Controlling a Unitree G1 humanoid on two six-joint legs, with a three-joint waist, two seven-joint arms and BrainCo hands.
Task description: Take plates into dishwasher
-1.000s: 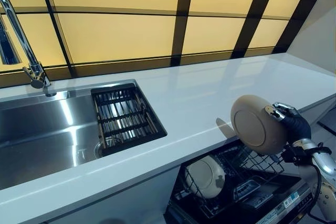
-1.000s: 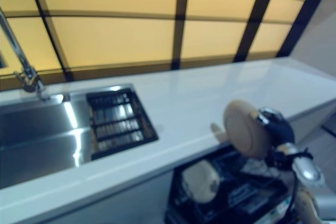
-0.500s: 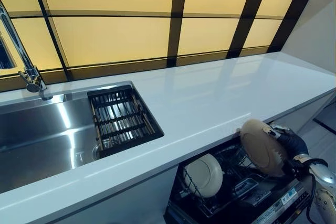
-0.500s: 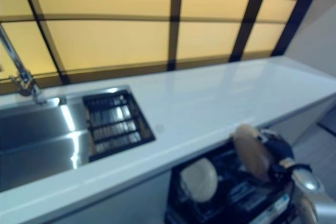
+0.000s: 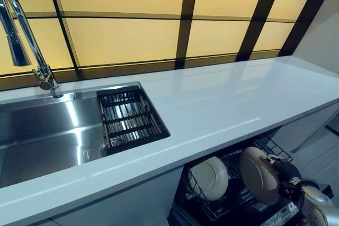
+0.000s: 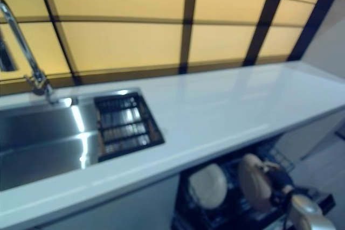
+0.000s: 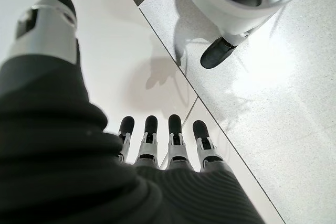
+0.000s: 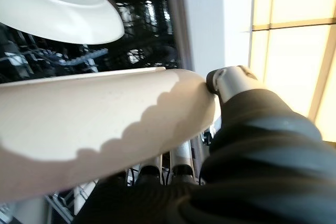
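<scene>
My right hand (image 5: 284, 169) is shut on a beige plate (image 5: 258, 175), held on edge just below the counter's front edge, inside the pulled-out dishwasher rack (image 5: 224, 208). In the right wrist view the thumb (image 8: 229, 81) presses on the beige plate (image 8: 100, 114) and the fingers curl under it. A white plate (image 5: 210, 178) stands upright in the rack to its left, and that white plate (image 8: 58, 4) shows past my hand. My left hand (image 7: 157, 148) hangs low with straight fingers over the floor, holding nothing.
The white countertop (image 5: 222, 104) overhangs the rack. A steel sink (image 5: 42, 136) with a black drain rack (image 5: 130, 120) and a tall faucet (image 5: 24, 35) lies at the left. Yellow window panels run along the back.
My right hand has lowered the beige plate from above the counter's edge down into the dishwasher rack, beside the white plate. The camera shifted slightly.
</scene>
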